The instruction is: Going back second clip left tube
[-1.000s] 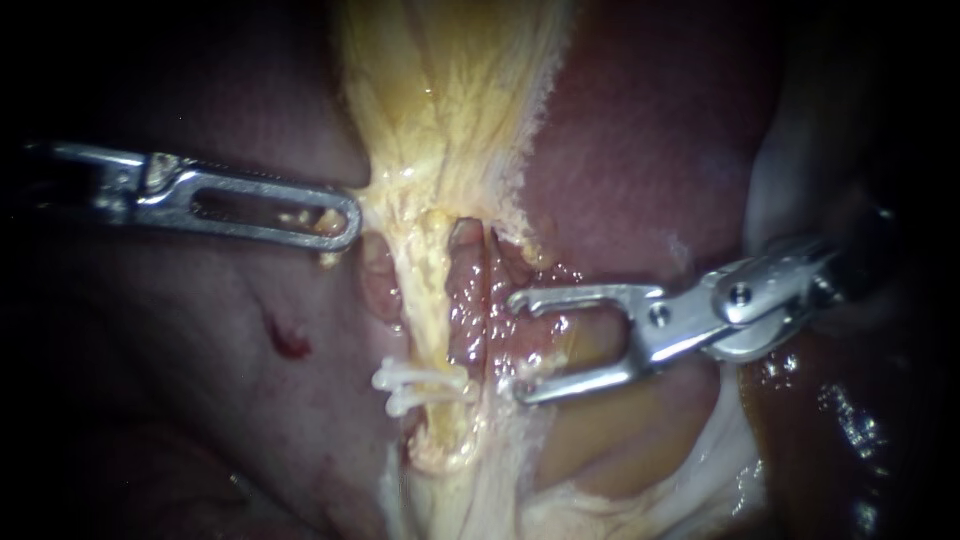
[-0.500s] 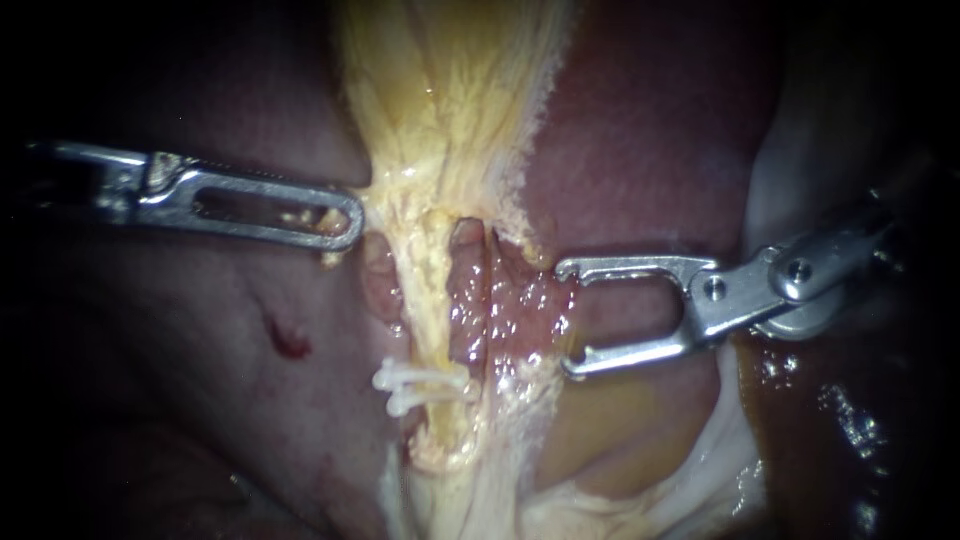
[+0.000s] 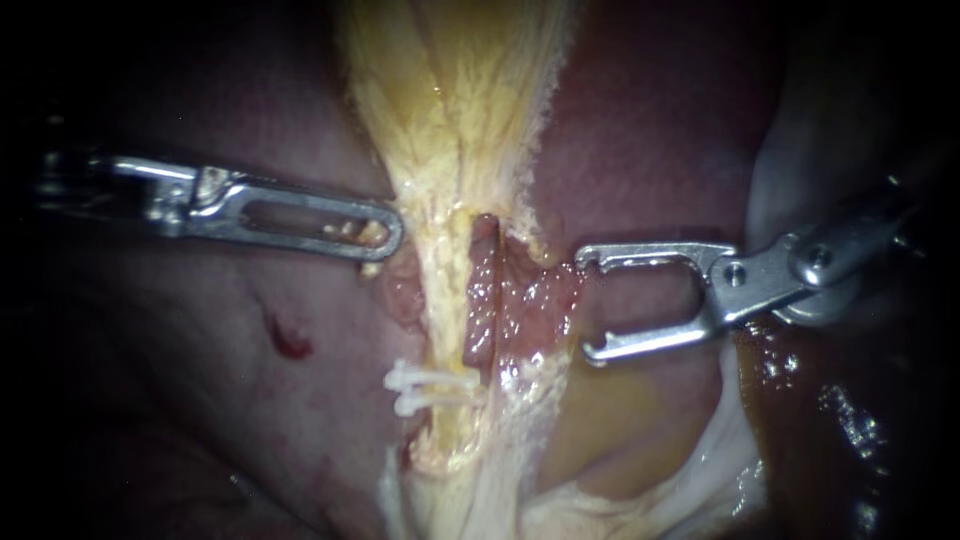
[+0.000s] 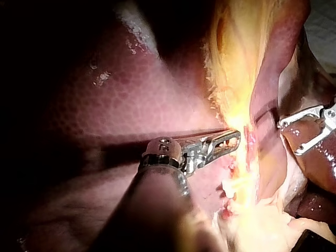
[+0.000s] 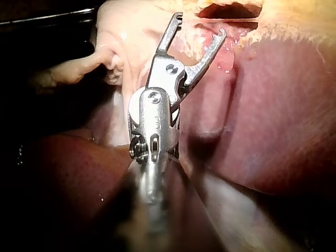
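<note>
Liver bkgd; white clip across yellow tube.

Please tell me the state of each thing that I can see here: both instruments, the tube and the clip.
Left instrument: jaws shut on the edge of the yellowish tissue.
Right instrument: jaws open, holding nothing.
Left tube: whole, not cut.
Clip: closed across the left tube.
</note>
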You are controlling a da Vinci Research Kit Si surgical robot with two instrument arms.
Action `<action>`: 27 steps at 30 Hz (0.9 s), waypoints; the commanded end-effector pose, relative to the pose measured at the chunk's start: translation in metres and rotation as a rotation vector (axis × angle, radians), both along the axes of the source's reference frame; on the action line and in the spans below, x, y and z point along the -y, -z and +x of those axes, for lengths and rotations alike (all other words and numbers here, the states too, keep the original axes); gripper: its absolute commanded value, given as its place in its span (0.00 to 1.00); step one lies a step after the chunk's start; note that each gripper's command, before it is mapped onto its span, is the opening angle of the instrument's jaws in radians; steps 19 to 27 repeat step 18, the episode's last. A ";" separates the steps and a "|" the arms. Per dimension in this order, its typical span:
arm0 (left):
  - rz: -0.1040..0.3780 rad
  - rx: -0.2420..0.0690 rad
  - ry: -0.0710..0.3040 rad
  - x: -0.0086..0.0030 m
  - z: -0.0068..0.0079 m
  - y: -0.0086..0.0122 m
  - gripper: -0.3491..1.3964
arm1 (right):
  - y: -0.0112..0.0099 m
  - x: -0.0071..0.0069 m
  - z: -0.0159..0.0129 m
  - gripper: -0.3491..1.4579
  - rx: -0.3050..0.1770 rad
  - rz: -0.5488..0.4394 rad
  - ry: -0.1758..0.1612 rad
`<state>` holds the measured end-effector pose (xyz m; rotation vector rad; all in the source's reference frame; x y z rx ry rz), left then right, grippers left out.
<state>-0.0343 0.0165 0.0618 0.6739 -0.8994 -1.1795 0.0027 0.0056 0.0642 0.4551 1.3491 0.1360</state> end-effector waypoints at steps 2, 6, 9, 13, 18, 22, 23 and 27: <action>0.001 -0.004 -0.009 0.0000 -0.0006 -0.0009 0.00 | 0.0000 0.0000 -0.0001 0.47 0.000 0.000 0.000; 0.001 -0.013 -0.017 0.0000 -0.0014 -0.0023 0.00 | -0.0001 0.0000 -0.0002 0.47 -0.004 0.002 0.005; 0.000 -0.013 -0.023 -0.0002 -0.0015 -0.0032 0.00 | -0.0001 0.0000 -0.0002 0.47 -0.008 0.003 0.009; 0.001 -0.014 -0.025 -0.0002 -0.0014 -0.0032 0.00 | -0.0001 0.0000 -0.0002 0.47 -0.017 0.006 0.018; 0.001 -0.014 -0.025 -0.0002 -0.0014 -0.0031 0.00 | 0.0000 0.0000 -0.0003 0.47 -0.030 0.011 0.033; 0.001 -0.014 -0.025 -0.0002 -0.0014 -0.0031 0.00 | 0.0000 0.0000 -0.0003 0.47 -0.030 0.011 0.033; 0.001 -0.014 -0.025 -0.0002 -0.0014 -0.0031 0.00 | 0.0000 0.0000 -0.0003 0.47 -0.030 0.011 0.033; 0.001 -0.014 -0.025 -0.0002 -0.0014 -0.0031 0.00 | 0.0000 0.0000 -0.0003 0.47 -0.030 0.011 0.033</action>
